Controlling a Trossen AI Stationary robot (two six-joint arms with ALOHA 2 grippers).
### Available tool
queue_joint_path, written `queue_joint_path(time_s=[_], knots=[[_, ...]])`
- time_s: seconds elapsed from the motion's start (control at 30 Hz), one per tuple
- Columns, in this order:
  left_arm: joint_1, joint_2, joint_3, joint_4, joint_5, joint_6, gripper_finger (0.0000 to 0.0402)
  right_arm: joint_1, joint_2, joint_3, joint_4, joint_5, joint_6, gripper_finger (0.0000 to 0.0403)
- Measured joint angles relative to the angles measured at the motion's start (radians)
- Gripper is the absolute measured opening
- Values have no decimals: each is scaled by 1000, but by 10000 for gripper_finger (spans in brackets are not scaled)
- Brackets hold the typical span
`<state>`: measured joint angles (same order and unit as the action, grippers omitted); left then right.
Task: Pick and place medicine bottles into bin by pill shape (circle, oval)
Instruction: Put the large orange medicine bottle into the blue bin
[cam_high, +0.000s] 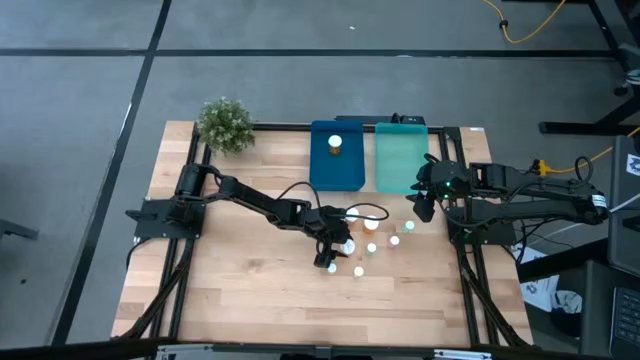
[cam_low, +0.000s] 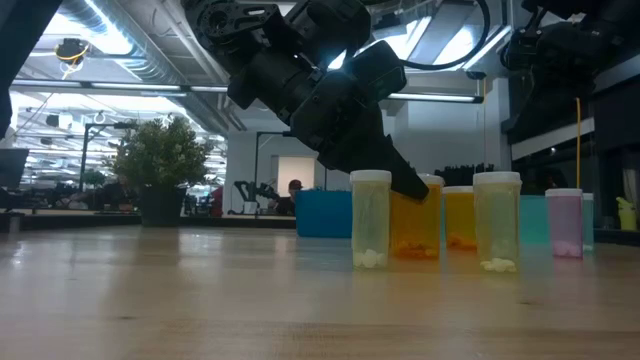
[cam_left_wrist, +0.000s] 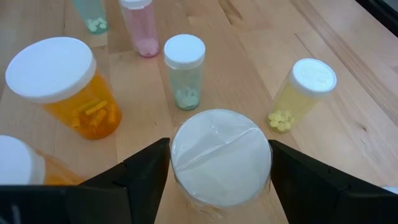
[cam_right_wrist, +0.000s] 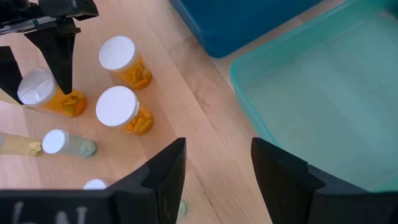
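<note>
**Pale wooden bench, bottles clustered at centre**

Pale wood planks form the bench (cam_high: 250, 270), with two shallow plastic trays side by side at its far edge: the dark blue tray (cam_high: 336, 160) and the teal tray (cam_high: 401, 160). One amber bottle (cam_high: 335, 143) with a white cap stands inside the blue tray; the teal tray holds nothing.

In front of the trays, the rest of the medicine bottles (cam_high: 372, 247) stand in a loose cluster, all round with white caps. The overhead view shows them only as small bright dots, so an exact count is hard. The left wrist view gives two amber ones, one cut off at the edge, two pale greenish ones, a pink one (cam_left_wrist: 142, 28) and a yellowish one (cam_left_wrist: 303, 93), each with pills at the bottom.

The left gripper (cam_high: 330, 255) is low over the cluster, its dark fingers (cam_left_wrist: 146, 177) spread on either side of a wide white cap (cam_left_wrist: 221, 155), close but not clearly pressing it.

The right gripper (cam_high: 424, 205) hovers near the teal tray's front corner, its fingers (cam_right_wrist: 163, 171) apart and holding nothing.

A small green potted plant (cam_high: 226, 124) sits at the far left corner.
</note>
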<state>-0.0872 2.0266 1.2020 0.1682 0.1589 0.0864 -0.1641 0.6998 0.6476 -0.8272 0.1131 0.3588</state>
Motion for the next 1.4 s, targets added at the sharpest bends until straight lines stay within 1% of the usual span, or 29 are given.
queue_joint_path(time_s=[1.07,1.2,1.4], knots=[[0,0,0,0,-1,0,255,0,0,0,0,0,0,183],[-1,0,0,-1,-27,0,239,0,0,0,0,0,0,183],[-3,-2,0,-1,-28,0,187,0,0,0,0,0,0,183]])
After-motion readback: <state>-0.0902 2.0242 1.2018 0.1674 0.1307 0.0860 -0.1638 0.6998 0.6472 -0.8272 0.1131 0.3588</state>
